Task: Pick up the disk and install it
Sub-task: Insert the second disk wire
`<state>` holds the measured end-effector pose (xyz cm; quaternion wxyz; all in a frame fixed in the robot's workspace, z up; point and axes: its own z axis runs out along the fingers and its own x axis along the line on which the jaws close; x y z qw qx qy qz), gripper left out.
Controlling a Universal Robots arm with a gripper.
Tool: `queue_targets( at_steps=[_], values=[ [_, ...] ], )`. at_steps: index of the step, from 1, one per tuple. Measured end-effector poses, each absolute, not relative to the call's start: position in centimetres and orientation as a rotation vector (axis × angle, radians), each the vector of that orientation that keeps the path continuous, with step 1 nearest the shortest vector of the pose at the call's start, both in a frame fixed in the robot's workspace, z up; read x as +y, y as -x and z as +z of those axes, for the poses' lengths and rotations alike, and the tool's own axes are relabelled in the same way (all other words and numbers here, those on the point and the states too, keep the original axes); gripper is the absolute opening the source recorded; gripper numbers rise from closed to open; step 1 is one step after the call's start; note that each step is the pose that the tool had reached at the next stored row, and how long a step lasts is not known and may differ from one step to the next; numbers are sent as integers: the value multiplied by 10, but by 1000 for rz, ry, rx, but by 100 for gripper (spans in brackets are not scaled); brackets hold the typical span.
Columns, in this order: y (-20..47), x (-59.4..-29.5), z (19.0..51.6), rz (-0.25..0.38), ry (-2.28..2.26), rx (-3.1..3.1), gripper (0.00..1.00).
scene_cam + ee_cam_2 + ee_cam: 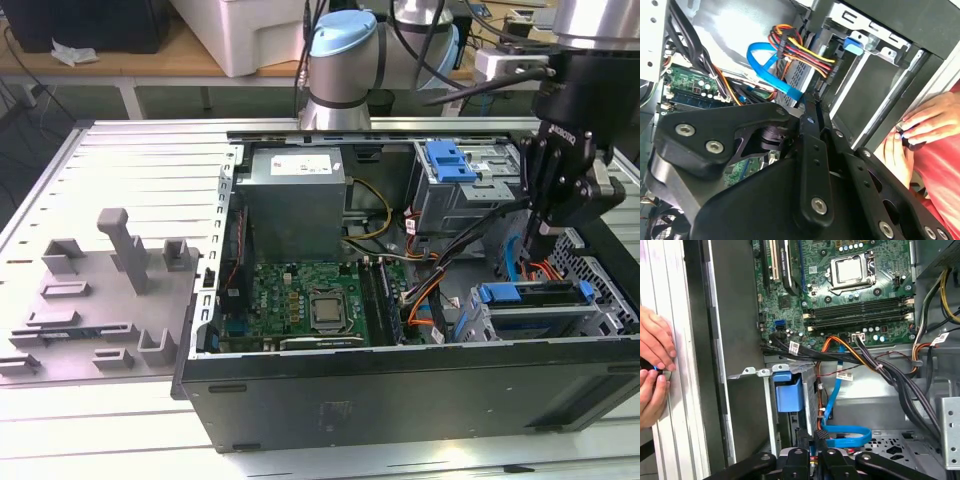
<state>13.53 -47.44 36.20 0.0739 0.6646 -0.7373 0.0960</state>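
In the exterior view, the black metal gripper (538,235) hangs straight down inside the open computer case (400,390), near the exterior view's right. The disk (530,296) lies flat in a silver cage below it, and mostly its blue plastic edge shows. In the second wrist view, the gripper (814,107) hides much of the case, and its jaws are nearly closed on the end of the blue cable. A person's hand (922,125) is cut off at the edge. In the first wrist view, the disk's (788,392) blue end pokes from the cage.
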Motion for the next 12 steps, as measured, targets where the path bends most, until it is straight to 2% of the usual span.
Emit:
queue_targets(
  at_steps=[12],
  values=[
    [-140,-489,361,211,-2010,-2224,16]
  ],
)
